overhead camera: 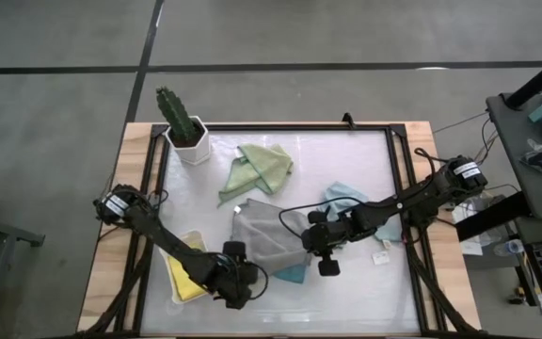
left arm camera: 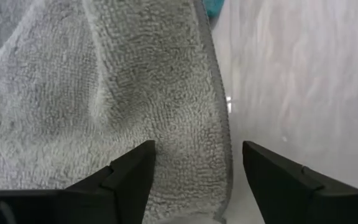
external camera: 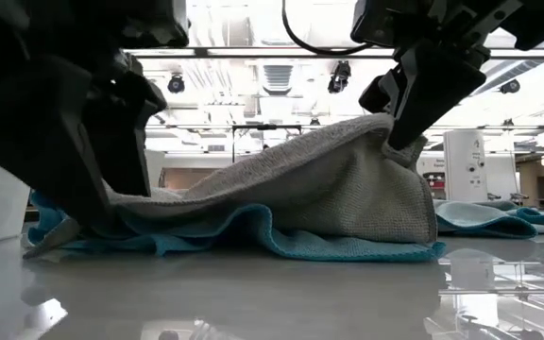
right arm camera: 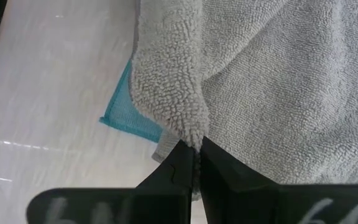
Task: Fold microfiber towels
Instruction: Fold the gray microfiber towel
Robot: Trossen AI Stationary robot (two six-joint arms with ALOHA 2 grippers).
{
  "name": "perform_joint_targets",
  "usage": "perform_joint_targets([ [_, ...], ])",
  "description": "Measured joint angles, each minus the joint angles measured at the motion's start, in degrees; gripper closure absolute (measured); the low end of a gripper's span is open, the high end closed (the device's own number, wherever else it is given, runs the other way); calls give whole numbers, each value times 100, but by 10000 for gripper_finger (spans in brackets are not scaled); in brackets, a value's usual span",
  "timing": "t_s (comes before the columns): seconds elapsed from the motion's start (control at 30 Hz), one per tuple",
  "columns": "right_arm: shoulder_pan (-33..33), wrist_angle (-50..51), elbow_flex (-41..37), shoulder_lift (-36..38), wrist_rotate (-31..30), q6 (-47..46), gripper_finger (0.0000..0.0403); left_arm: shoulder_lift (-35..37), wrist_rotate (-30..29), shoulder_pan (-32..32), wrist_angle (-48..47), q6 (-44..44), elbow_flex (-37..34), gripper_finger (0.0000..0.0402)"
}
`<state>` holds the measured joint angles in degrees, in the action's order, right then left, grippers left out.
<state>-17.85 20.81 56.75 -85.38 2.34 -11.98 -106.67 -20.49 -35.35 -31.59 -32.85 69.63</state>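
Grey towel point(overhead camera: 263, 232) lies mid-table on the white tray point(overhead camera: 384, 292), spread over a teal towel point(external camera: 329, 247) whose edge peeks out beneath it along the near side. Your right gripper point(right arm camera: 194, 163) has its fingers pressed together on a pinched corner of the grey cloth, and in the low view that corner is lifted so the fabric slopes down from it toward the left arm. Your left gripper point(left arm camera: 194, 171) sits low at the opposite edge of the grey towel, fingers spread wide with nothing between them; the hemmed edge runs just between the two fingers, flat on the surface. You also have a yellow towel point(overhead camera: 184, 273) just beside the left arm, a sage green towel point(overhead camera: 257, 169) crumpled near the potted cactus point(overhead camera: 184, 127) at the far side, and a pale blue towel point(overhead camera: 346, 200) by the right arm, though it is partly hidden, so its shape is hard to judge.
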Motion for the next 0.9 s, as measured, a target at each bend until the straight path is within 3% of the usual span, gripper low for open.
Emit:
perform_joint_targets([
  [0.4, 0, -1, 0, 0, 1, 4, 394, 11, -46, -15, -676, -285, 61, 231],
  [0.9, 0, 895, 0, 42, 116, 65, 394, 91, -18, 12, -1769, -60, 486, 374],
])
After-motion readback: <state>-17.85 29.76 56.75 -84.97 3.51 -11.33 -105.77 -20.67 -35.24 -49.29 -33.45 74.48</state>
